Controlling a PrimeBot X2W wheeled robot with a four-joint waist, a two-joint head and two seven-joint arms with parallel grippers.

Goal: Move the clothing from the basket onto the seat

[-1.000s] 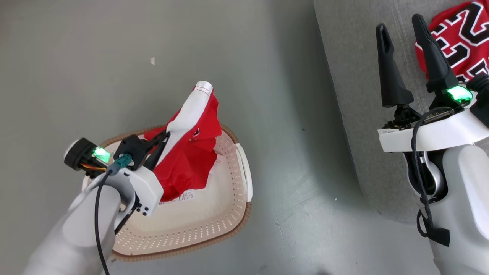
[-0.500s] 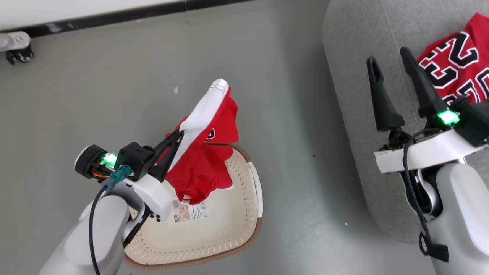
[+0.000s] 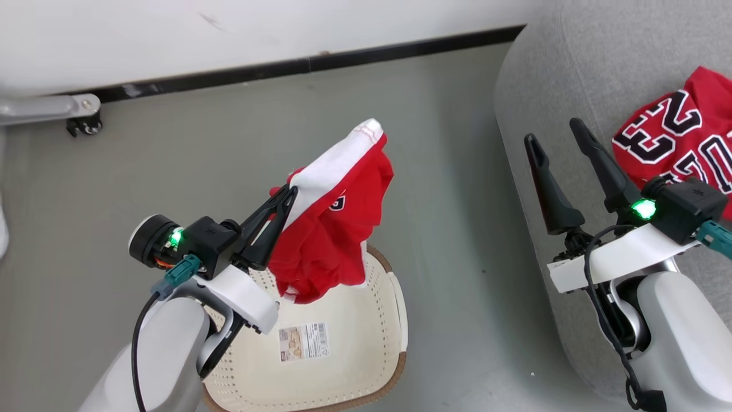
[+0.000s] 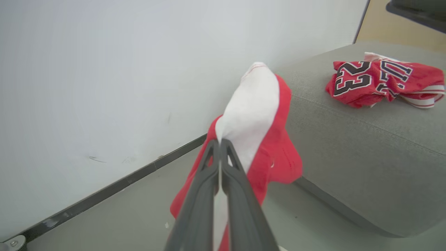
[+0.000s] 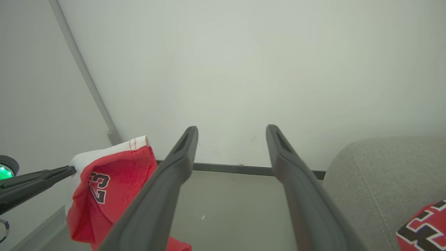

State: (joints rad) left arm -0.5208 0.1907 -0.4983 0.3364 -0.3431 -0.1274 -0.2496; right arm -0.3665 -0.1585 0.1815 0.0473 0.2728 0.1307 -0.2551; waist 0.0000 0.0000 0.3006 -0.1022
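The number 23 jersey [image 3: 680, 137] lies on the sofa seat [image 3: 549, 74], so half is done. The left gripper [image 3: 289, 191] pinches the red shorts [image 3: 331, 240] above the basket [image 3: 398, 320], with the carry across left to do. The right gripper [image 3: 552, 131] stands spread and empty.

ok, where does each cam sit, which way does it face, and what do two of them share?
Head view: on the head, facing down at floor, basket, seat; left pincer shut on shorts, right pincer open.
Left wrist view: on left wrist, along its shut fingers toward wall, seat and jersey.
Right wrist view: on right wrist, between its spread fingers toward wall; left pincer at left edge.
Shared: both wrist views catch the shorts and the seat.
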